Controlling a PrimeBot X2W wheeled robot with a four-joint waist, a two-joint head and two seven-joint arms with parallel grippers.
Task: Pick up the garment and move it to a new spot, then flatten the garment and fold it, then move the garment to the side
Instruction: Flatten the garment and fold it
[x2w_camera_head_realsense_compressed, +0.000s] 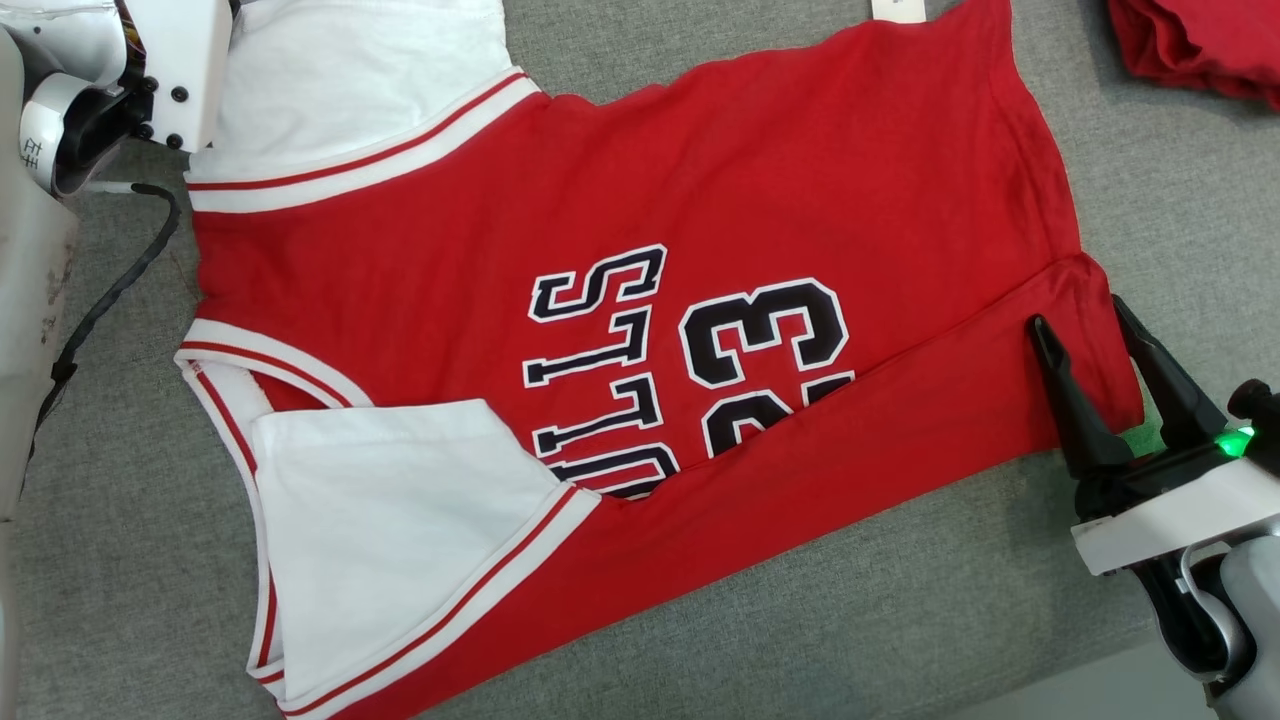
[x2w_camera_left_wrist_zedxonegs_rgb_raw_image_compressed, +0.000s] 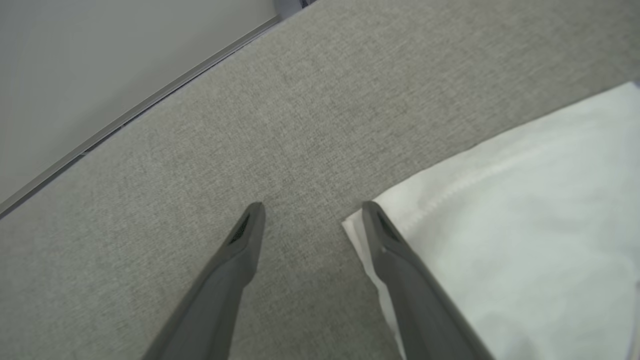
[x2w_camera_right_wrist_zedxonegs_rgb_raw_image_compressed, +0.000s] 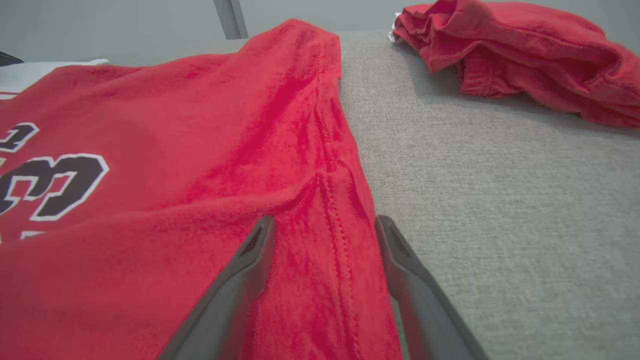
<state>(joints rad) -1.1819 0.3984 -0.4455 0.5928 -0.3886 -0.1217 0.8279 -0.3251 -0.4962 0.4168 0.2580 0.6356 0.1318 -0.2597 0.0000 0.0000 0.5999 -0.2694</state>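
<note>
The garment (x2w_camera_head_realsense_compressed: 640, 200) is a red jersey with white sleeves and black "23" lettering, spread flat on the grey table (x2w_camera_head_realsense_compressed: 900, 600). Its near long edge is folded up over the lettering. My right gripper (x2w_camera_head_realsense_compressed: 1080, 315) is open at the jersey's right end, its fingers straddling the folded hem corner (x2w_camera_right_wrist_zedxonegs_rgb_raw_image_compressed: 330, 210) without clamping it. In the left wrist view my left gripper (x2w_camera_left_wrist_zedxonegs_rgb_raw_image_compressed: 313, 205) is open just above the table, one finger (x2w_camera_left_wrist_zedxonegs_rgb_raw_image_compressed: 400, 265) over the corner of the white sleeve (x2w_camera_left_wrist_zedxonegs_rgb_raw_image_compressed: 510, 225). The left arm's wrist (x2w_camera_head_realsense_compressed: 150, 60) sits at the jersey's upper left.
A second, crumpled red cloth (x2w_camera_head_realsense_compressed: 1200, 45) (x2w_camera_right_wrist_zedxonegs_rgb_raw_image_compressed: 525, 50) lies at the far right of the table. The table's edge (x2w_camera_left_wrist_zedxonegs_rgb_raw_image_compressed: 140, 107) runs close beyond my left gripper, and another edge (x2w_camera_head_realsense_compressed: 1100, 680) lies near the right arm. A black cable (x2w_camera_head_realsense_compressed: 120, 280) hangs at the left.
</note>
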